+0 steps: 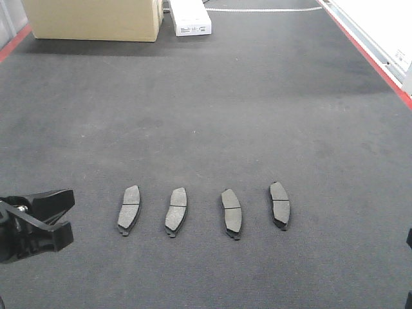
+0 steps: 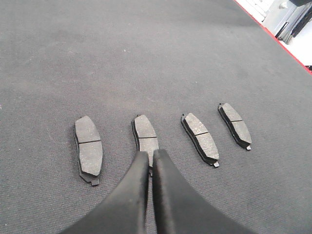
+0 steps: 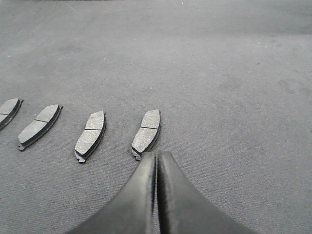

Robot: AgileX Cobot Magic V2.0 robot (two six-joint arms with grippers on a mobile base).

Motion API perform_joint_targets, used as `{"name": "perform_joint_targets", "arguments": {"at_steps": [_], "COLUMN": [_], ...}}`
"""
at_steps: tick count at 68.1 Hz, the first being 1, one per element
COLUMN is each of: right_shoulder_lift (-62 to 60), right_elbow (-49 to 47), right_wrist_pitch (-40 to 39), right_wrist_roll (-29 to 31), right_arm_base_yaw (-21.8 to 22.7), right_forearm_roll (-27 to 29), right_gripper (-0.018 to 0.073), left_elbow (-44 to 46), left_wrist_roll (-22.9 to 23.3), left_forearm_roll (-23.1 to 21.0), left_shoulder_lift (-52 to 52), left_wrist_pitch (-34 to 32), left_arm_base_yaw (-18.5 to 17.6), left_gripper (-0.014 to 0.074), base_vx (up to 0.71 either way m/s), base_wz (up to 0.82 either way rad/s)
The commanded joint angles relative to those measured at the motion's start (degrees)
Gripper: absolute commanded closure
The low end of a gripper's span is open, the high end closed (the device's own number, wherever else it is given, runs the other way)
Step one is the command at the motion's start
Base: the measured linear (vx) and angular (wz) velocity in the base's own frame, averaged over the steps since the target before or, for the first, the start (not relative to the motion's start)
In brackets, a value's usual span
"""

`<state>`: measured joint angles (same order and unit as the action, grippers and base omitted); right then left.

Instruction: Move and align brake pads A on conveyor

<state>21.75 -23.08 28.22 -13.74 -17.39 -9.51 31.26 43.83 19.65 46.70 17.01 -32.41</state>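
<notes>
Nearest to me, my left gripper [image 2: 150, 155] hung well above the belt at the near left of the conveyor [image 1: 212, 109], its fingers pressed together with nothing between them. My right gripper [image 3: 156, 156] was likewise closed and empty; the front view caught only a dark sliver of that arm at its right edge.

Just beyond both fingertips lay the brake pads A, four of them in a row across the belt, friction face up, each groove running crosswise. The leftmost pad [image 1: 129, 209] and the second pad [image 1: 176, 210] leaned slightly one way, the third pad [image 1: 231, 212] and the rightmost pad [image 1: 280, 205] slightly the other, and none touched its neighbour. I judged the row close to aligned, with the rightmost sitting a little farther away than the rest. With both grippers closed and clear of the pads, it looked like either a pause or the end of placing.

Past the row the belt ran bare and open for a long way, so I had free room ahead. Its limits were the red strip [image 1: 367, 58] along the right side and another at far left. At the far end stood a cardboard box [image 1: 93, 19] and, beside it, a small white box [image 1: 190, 19].
</notes>
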Motion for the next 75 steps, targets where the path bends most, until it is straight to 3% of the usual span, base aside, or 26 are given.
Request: {"name": "perform_joint_targets", "arguments": {"at_steps": [1, 30, 42, 46, 57, 62, 68, 75], "right_shoulder_lift": [0.3, 0.3, 0.3, 0.3, 0.3, 0.3, 0.3, 0.3], "right_elbow": [-1.4, -1.4, -1.4, -1.4, -1.4, -1.4, -1.4, -1.4], "right_wrist_pitch": [-4.2, -4.2, -4.2, -4.2, -4.1, -4.1, -4.1, -4.1], "right_wrist_roll": [0.3, 0.3, 0.3, 0.3, 0.3, 0.3, 0.3, 0.3], "right_arm_base_yaw": [0.3, 0.3, 0.3, 0.3, 0.3, 0.3, 0.3, 0.3], "right_forearm_roll": [-0.7, -0.7, -0.7, -0.7, -0.7, -0.7, -0.7, -0.7], "right_gripper": [0.0565, 0.0565, 0.0565, 0.0565, 0.0565, 0.0565, 0.0565, 0.0565], "left_elbow": [1.5, 1.5, 1.5, 1.5, 1.5, 1.5, 1.5, 1.5], "left_wrist_roll": [0.2, 0.2, -1.3, -5.6, -28.0, -35.8, -41.4, -42.1], "left_forearm_roll": [0.5, 0.4, -1.8, -5.3, -21.0, -26.3, -30.4, -31.2], "left_shoulder_lift": [-0.2, -0.2, -0.7, -1.1, -1.8, -1.8, -1.8, -1.8], "left_wrist_pitch": [-3.2, -3.2, -3.2, -3.3, -5.0, -5.6, -6.1, -6.2], "left_arm_base_yaw": [-0.2, -0.2, -0.2, -0.2, -0.2, -0.2, -0.2, -0.2], "left_gripper": [0.0603, 0.0603, 0.0603, 0.0603, 0.0603, 0.0603, 0.0603, 0.0603], "base_vx": [0.0, 0.0, 0.0, 0.0, 0.0, 0.0, 0.0, 0.0], "base_wz": [0.0, 0.0, 0.0, 0.0, 0.0, 0.0, 0.0, 0.0]}}
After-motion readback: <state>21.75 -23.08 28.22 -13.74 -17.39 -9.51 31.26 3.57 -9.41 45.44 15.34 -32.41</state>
